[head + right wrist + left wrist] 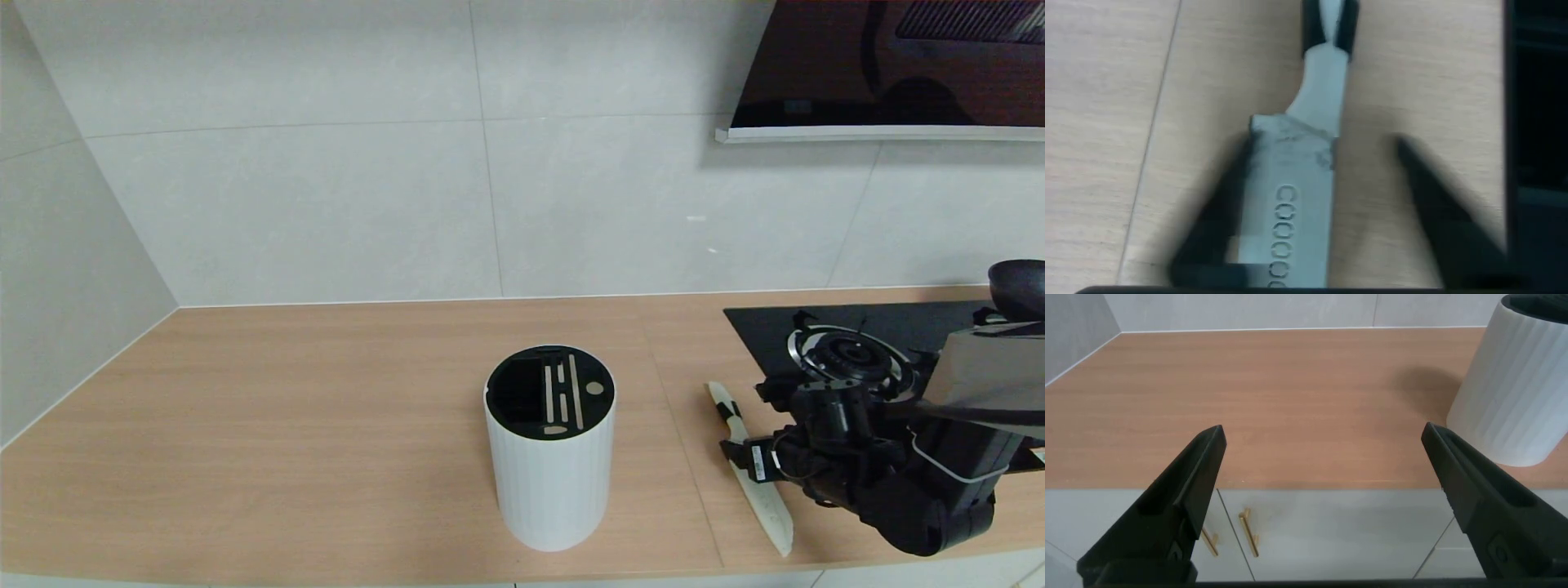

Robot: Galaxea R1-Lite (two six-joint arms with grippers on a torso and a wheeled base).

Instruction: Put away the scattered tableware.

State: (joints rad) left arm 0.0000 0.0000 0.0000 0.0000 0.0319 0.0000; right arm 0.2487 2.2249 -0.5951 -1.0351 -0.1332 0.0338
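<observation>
A knife with a cream-white blade point(771, 510) and a black-and-white handle lies flat on the wooden counter, right of a white ribbed cylindrical holder point(551, 474) with a black slotted top. My right gripper point(753, 425) is low over the knife, close to where blade meets handle. In the right wrist view the blade point(1302, 204) runs between the two dark fingers point(1212, 229) of the right gripper point(1327, 220), which is open. My left gripper point(1327, 514) stands open and holds nothing, over the counter's front edge, with the holder point(1519, 384) off to one side.
A black gas hob point(849, 327) with a burner lies right behind the knife, and a dark pot point(1016, 287) sits at the far right. A range hood point(890, 73) hangs above. Bare counter point(326, 408) stretches left of the holder. Cabinet doors with gold handles point(1249, 532) lie below the edge.
</observation>
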